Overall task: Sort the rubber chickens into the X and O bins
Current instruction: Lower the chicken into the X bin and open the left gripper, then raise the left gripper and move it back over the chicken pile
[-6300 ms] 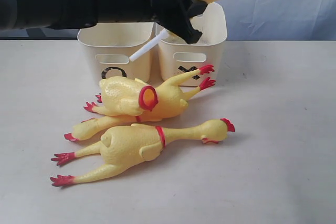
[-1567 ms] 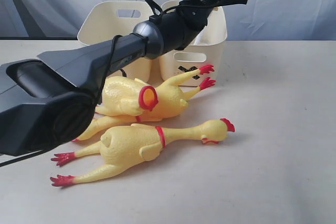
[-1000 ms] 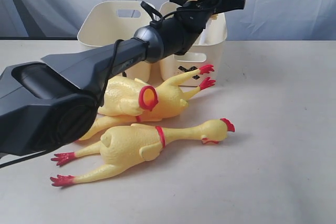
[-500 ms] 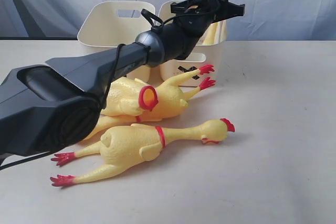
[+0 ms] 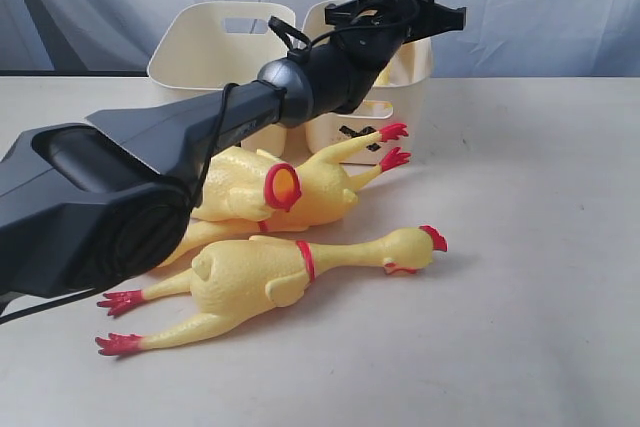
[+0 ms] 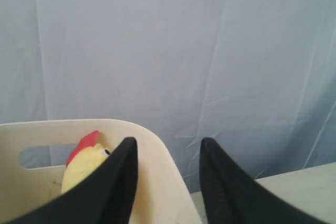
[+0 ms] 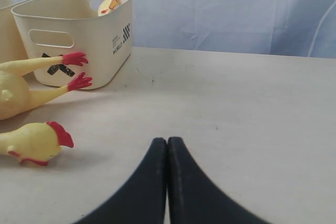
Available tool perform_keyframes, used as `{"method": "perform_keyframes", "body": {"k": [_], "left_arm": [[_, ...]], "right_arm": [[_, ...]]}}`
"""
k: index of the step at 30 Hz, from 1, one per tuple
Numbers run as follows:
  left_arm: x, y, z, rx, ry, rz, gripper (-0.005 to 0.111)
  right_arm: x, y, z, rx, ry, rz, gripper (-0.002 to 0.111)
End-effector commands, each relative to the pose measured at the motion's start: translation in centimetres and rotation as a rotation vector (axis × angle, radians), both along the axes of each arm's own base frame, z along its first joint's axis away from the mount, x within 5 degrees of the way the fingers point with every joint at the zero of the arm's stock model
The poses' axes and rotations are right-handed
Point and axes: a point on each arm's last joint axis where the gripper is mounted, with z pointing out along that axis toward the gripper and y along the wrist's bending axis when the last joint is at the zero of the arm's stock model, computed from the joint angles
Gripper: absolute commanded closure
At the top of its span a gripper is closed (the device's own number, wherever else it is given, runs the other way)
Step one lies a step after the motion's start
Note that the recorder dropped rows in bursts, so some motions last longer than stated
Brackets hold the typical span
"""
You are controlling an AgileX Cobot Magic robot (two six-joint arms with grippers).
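- Far left: O bin (image 5: 195, 42). Contents cannot be told, as its near wall and the left arm (image 5: 200, 137) hide the floor.
- Left of centre on the table (image 5: 520, 277): three rubber chickens not yet sorted. Stacked pair (image 5: 310, 192) just in front of the bins, red feet just beside the X bin's front. Near chicken (image 5: 260, 277) flat and alone, head to the right.
- Far centre: X bin (image 5: 412, 82), with one binned chicken (image 6: 86, 163) inside, head up by a wall.
- Above that bin: left gripper (image 6: 168, 142), jaws apart, nothing between them.
- Step in hand, by judgement: the drop into X looks done. Next move calls for lifting clear of the rim, then swinging back to a table chicken, likely the near one.
- Right: right gripper (image 7: 167, 141), jaws pressed together, empty, well above bare table.
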Motion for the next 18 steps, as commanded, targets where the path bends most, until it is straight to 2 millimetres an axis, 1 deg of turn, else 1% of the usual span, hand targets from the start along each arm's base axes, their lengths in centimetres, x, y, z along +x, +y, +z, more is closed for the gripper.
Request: {"method": "perform_keyframes", "body": {"k": [1,5,7,9,10,14,16,18], "left_arm": [[-0.1,0.2,1.9,-0.021,-0.029,0.001,0.068],[-0.8,-0.6,2.7,0.039,-0.078,-0.041,0.069],[-1.4,-1.2,3.1,0.066,-0.101,-0.077,0.071],[-2.2,-2.0,3.7,0.083,-0.122,-0.096,0.078],[-2.5,-2.2,4.1,0.095,-0.136,-0.103,0.083],[-4.1,-3.5,5.6,0.170,-0.196,-0.154,0.107],[-4.8,-4.0,6.4,0.193,-0.215,-0.199,0.107],[-5.1,-4.0,7.2,0.198,-0.228,-0.211,0.107]], "right_arm": [[0.0,0.0,0.0,0.001,-0.008,0.003,0.109],[0.0,0.0,0.0,0.001,-0.008,0.003,0.109],[0.0,0.0,0.0,0.001,-0.008,0.003,0.109],[0.0,0.0,0.0,0.001,-0.008,0.003,0.109],[0.0,0.0,0.0,0.001,-0.008,0.003,0.109],[0.0,0.0,0.0,0.001,-0.008,0.003,0.109],[0.0,0.0,0.0,0.001,-0.008,0.003,0.109],[0.0,0.0,0.0,0.001,-0.008,0.003,0.109]]}}
